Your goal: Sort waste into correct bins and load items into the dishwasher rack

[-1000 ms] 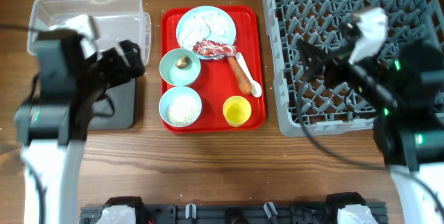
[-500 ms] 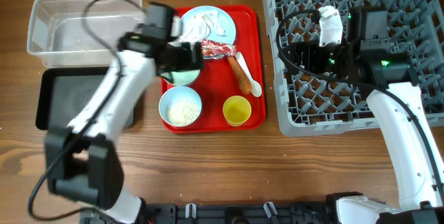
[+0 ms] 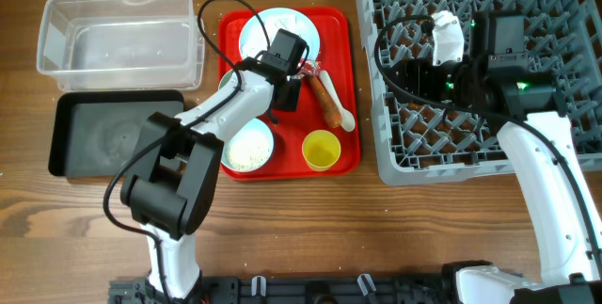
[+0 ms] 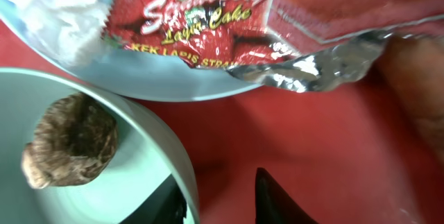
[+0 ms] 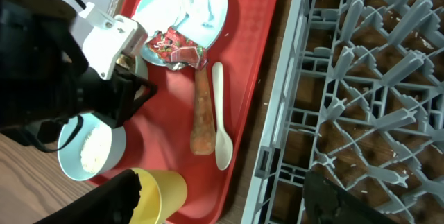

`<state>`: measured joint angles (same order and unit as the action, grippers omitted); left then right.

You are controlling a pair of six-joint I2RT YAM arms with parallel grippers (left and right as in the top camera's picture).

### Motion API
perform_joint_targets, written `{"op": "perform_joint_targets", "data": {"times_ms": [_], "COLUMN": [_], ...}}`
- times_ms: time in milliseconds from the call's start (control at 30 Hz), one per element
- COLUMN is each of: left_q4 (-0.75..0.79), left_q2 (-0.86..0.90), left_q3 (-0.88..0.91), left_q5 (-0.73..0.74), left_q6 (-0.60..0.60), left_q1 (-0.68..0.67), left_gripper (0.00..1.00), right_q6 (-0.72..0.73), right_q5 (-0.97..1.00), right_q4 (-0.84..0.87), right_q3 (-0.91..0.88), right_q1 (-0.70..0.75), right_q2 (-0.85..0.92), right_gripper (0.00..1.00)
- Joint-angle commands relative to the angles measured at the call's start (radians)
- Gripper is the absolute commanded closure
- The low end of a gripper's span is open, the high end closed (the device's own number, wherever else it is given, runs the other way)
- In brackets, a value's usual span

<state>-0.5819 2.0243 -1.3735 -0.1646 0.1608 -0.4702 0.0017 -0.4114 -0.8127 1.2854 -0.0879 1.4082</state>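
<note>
Two bins lie at the left of the wooden surface (image 3: 395,238): a clear plastic tub (image 3: 118,1) at the far side and, just in front of it, a shallow black tray (image 3: 99,139). Next to the right lies the flat red serving tray (image 3: 287,165), which carries the waste and the items. At its far end the pale blue plate (image 3: 246,36) bears the crumpled white tissue (image 3: 282,26). The red-and-white wrapper (image 4: 201,23) lies across the plate's near rim, its foil end hanging over onto the tray beside the carrot (image 5: 201,113). The white spoon (image 5: 222,141) lies along the carrot's right side. In front of the plate, the upper bowl (image 4: 118,182) holds the small brown scrap (image 4: 69,144); from overhead this bowl is largely hidden by the left arm. The left fingers (image 4: 274,207) are apart and hold nothing: in the wrist view one shows on the bowl's side of its rim, the other over bare red tray. The lower bowl (image 3: 271,149) contains the loose white rice (image 3: 246,152), and the yellow cup (image 3: 322,150) stands upright to its right, near the tray's front right corner. At the right stands the grey dishwasher rack (image 3: 555,3). The right arm reaches over its left part, where the right fingers (image 5: 114,200) hang spread wide, clamped on nothing.
</note>
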Motion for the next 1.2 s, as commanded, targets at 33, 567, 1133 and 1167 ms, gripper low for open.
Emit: {"op": "perform_joint_targets", "data": {"times_ms": [33,567,1133,1167], "left_q4": [0.01,-0.697,-0.465,-0.464], "left_q2": [0.033,-0.312,-0.097,-0.089], "left_q3": [-0.012,-0.37,0.142,0.142], "left_q5": [-0.026,0.336,1.579,1.633], "left_q6": [-0.005,0.023,-0.476,-0.475], "left_q1": [0.003,0.378,1.337,1.337], "left_gripper": [0.96,0.96,0.96,0.96], "right_q6": [-0.001,-0.002,0.002,0.001], "right_q5": [-0.016,-0.016,-0.016,-0.016], "right_q4": [-0.012,-0.031,-0.08,-0.087], "right_q3": [0.018,0.017,0.017,0.017], "right_q1": [0.002,0.002,0.001,0.001], "right_q2": [0.002,0.002,0.002,0.002], "right_gripper": [0.25,0.26,0.26,0.26]}}
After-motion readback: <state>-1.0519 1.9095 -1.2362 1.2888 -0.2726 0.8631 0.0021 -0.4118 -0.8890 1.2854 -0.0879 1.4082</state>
